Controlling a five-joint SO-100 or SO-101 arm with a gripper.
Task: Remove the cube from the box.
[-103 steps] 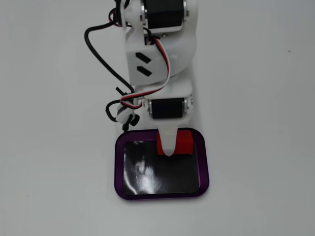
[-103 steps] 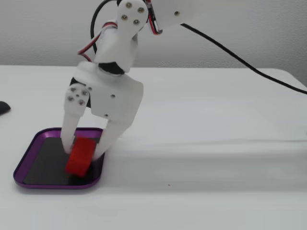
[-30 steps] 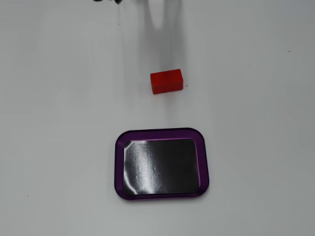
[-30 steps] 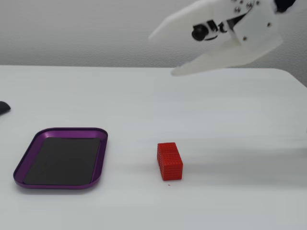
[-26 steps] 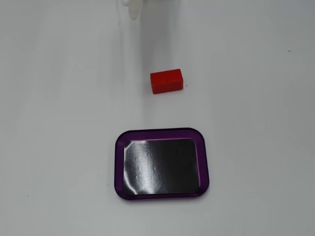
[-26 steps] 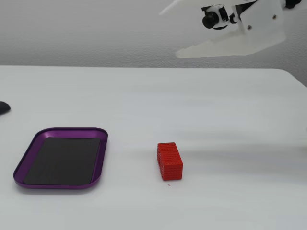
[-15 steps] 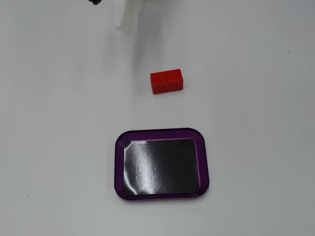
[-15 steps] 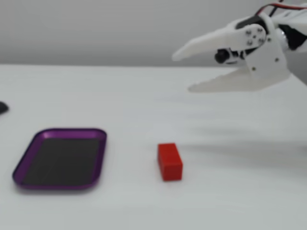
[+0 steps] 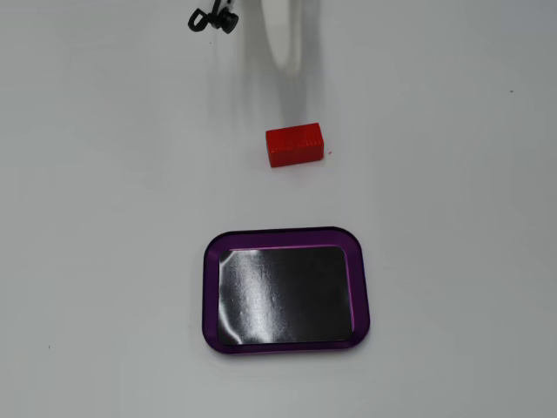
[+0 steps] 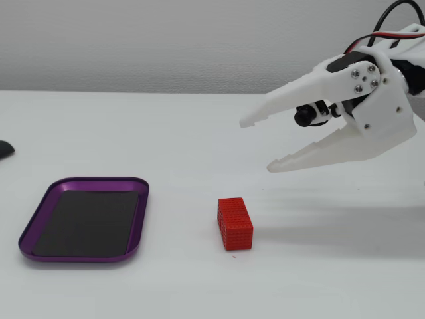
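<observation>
The red cube (image 9: 295,144) lies on the white table, outside the box, above it in a fixed view. It also shows in the side fixed view (image 10: 235,223), to the right of the box. The box (image 9: 212,287) is a shallow purple-rimmed tray with a shiny black bottom, and it holds nothing; its rim also shows in the side view (image 10: 141,219). My white gripper (image 10: 259,143) is open and empty, raised above the table to the upper right of the cube. In a fixed view a white finger (image 9: 283,35) shows at the top edge.
A black part of my gripper shows at the top edge in a fixed view. A dark object (image 10: 5,149) sits at the left edge of the side view. The table is plain white.
</observation>
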